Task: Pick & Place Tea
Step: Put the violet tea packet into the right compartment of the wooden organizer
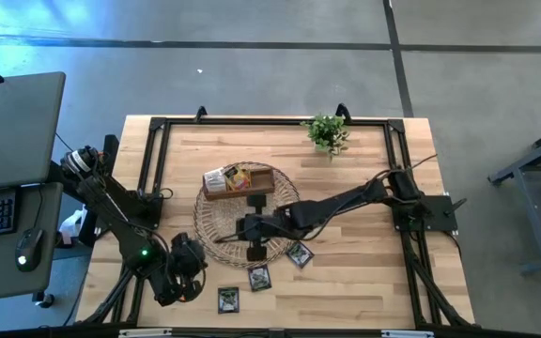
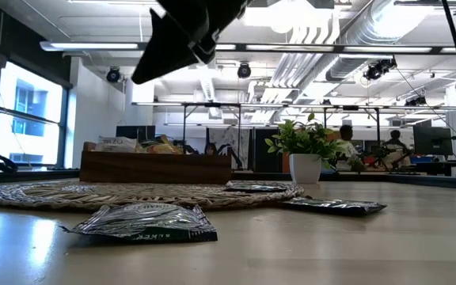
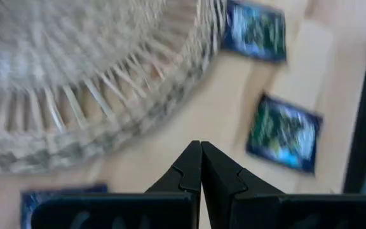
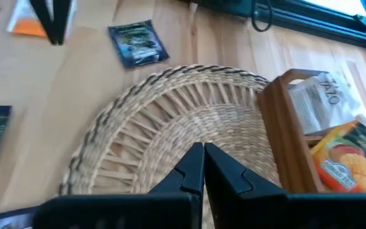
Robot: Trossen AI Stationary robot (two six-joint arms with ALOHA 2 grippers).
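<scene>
Hovering over the woven mat (image 1: 244,218) on the worktop (image 1: 364,272), my right claw (image 1: 252,228) is pressed together, empty; three dark tea packets (image 1: 258,278) lie just beyond the mat's rim. I risk snagging the weave reaching them. Left claw (image 1: 184,280), also pressed together, waits nearby.

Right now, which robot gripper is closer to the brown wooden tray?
Right. The right gripper hangs over the round woven mat beside the brown wooden tray; the left gripper is off the mat.
</scene>
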